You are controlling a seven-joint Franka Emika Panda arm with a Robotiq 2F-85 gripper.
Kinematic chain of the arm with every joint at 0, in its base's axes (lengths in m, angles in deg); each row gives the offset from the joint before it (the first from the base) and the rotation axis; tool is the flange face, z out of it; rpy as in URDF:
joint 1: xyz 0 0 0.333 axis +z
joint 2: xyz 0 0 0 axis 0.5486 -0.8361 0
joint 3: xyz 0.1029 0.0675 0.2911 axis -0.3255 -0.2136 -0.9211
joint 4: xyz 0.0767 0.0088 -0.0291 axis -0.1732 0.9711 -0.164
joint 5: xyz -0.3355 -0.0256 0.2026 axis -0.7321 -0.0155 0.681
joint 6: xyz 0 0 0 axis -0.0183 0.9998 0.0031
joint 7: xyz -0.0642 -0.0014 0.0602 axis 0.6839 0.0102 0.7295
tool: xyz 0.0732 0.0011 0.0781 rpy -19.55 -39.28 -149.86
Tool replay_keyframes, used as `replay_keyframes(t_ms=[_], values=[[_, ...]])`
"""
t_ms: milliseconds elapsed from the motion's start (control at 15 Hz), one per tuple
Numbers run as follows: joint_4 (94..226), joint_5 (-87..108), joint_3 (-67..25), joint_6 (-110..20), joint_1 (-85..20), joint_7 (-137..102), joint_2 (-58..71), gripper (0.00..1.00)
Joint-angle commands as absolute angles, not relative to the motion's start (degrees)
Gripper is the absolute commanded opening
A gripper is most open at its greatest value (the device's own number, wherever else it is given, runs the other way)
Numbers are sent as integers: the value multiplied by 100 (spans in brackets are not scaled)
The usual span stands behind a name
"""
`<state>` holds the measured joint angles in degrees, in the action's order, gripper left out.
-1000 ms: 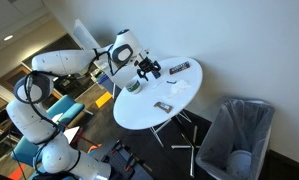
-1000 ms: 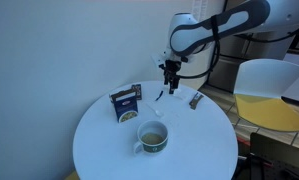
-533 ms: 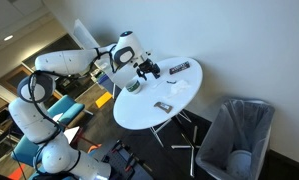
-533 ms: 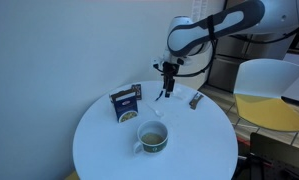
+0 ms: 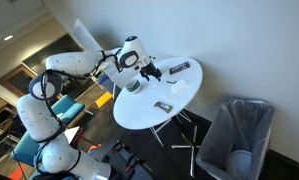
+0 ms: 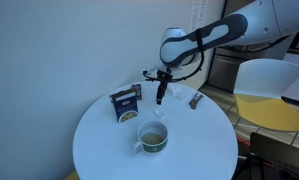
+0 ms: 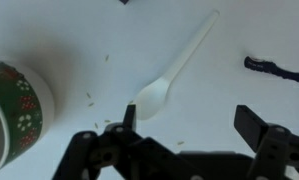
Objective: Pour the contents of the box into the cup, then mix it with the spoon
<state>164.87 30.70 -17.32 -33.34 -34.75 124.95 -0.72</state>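
As seen from the wrist, locate the gripper at the lower edge: fingers spread wide apart, clamped on nothing, held above the table. Just past the finger nearer the cup, find the bowl of the white plastic spoon, lying flat, handle running away to the upper right. Note fine tan specks scattered between spoon and cup. Identify the cup at the left edge: upright, green outside with a red and white pattern, cut off by the frame. At the right edge, register a dark flat item, only partly shown; cannot tell what.

In an exterior view, confirm the cup on the near side of the round white table, light brown inside, handle to the left. Behind it, see the gripper pointing down, touching nothing. Farther back, toward the wall, find the box: dark blue, well apart from the cup. On the gripper's other side, note a flat dark packet lying on the table. In an exterior view, trace the arm reaching over the table to the gripper, with the cup near it.
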Motion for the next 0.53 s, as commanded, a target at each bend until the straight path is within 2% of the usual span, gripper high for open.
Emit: replay_keyframes(t_ms=[0, 67, 467], values=[[16241, 3003, -1783, -3755, -3382, 13008, -373, 100], [16286, 3360, -1094, -3896, -2849, 12704, -461, 100], [16323, 3901, -181, -4590, -1924, 12697, -868, 100]])
